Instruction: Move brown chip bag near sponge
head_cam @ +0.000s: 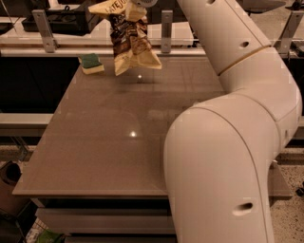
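Note:
The brown chip bag (pixel 129 40) hangs crumpled in the air over the far part of the table, cream-yellow edges and a dark brown centre. My gripper (pixel 137 4) is at the top edge of the view, starting to open at the bag's upper part. The sponge (pixel 91 63), green top over a yellow base, lies on the table's far left corner, a short way left of the bag's lower end. The bag is clear of the tabletop and apart from the sponge.
My large white arm (pixel 228 142) fills the right half of the view and hides the right side of the grey table (pixel 109 137). A metal rail with upright posts (pixel 165 31) runs behind the table's far edge.

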### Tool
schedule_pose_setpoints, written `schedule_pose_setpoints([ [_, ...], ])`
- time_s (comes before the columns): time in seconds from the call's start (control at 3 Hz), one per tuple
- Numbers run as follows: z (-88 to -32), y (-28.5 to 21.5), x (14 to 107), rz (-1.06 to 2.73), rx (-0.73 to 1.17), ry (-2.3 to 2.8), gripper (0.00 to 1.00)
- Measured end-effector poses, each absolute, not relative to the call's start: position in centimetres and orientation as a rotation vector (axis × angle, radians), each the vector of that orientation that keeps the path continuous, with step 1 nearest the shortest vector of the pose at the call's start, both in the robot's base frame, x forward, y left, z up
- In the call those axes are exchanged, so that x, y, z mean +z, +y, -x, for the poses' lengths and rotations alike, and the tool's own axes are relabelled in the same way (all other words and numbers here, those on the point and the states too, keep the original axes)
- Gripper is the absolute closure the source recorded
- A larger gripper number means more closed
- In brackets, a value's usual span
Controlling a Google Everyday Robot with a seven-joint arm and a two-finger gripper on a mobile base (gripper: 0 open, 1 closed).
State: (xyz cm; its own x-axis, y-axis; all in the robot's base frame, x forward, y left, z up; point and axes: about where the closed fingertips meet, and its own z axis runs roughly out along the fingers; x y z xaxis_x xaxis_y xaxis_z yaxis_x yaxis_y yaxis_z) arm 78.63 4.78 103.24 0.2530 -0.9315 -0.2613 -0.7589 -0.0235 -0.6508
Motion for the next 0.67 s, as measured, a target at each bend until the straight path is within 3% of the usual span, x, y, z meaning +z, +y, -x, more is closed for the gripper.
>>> schedule_pose_setpoints([
  [0.67,-78.85,5.27,102.54,1.828,-0.303,1.546,0.37],
])
